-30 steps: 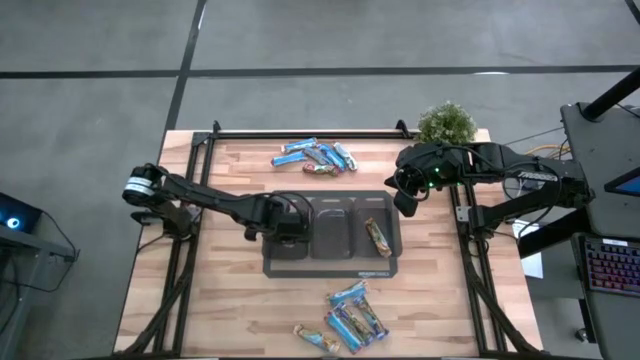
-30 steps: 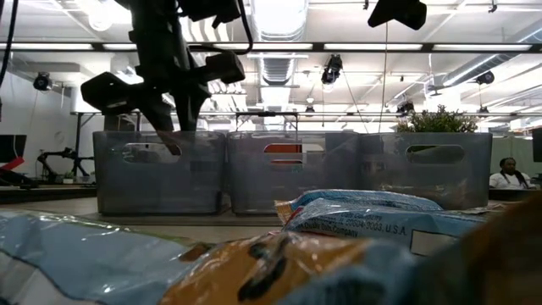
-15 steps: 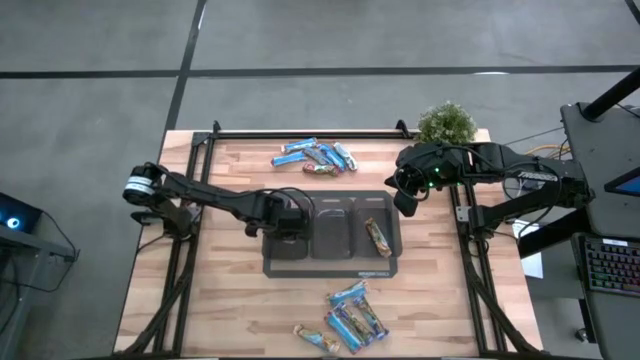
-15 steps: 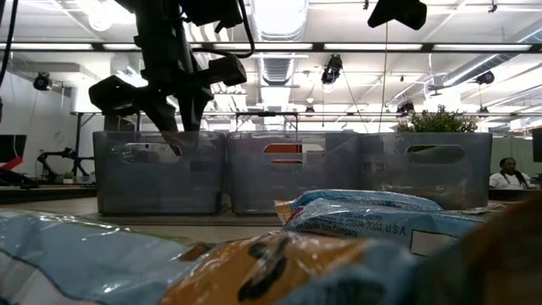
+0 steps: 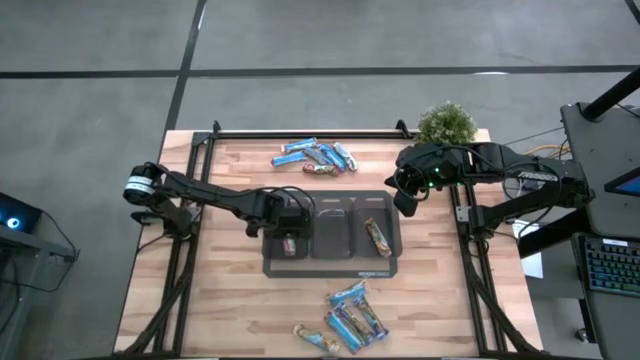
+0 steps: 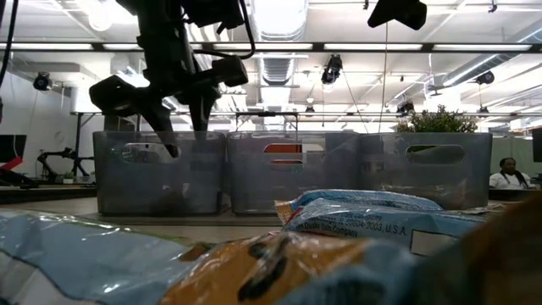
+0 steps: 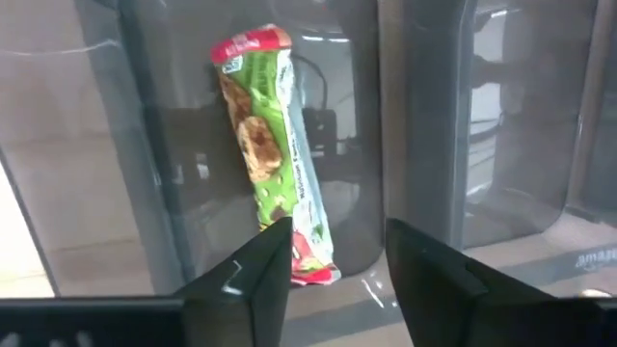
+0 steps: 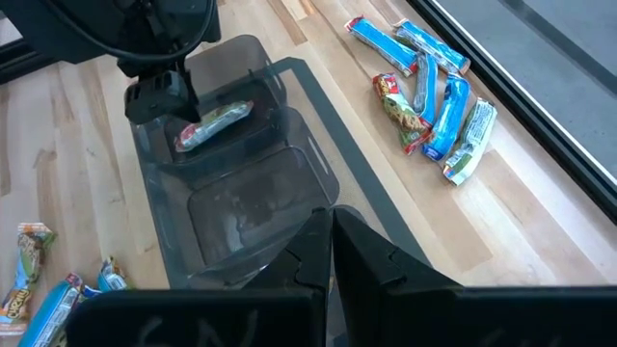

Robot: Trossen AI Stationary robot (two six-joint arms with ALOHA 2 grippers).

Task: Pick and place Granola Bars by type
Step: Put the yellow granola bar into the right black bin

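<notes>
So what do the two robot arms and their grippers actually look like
Both arms are dark, near-black jointed links. The left arm has a round silver-and-black joint cap by its base. The right arm is bulkier at the wrist, with a small green light there. Each gripper, left gripper and right gripper, has two flat, black, angular fingers.

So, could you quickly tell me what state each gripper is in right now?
Left gripper: open, empty, above the green bar lying in the bin's left compartment.
Right gripper: shut, holding nothing, waiting beside the bin.
</notes>
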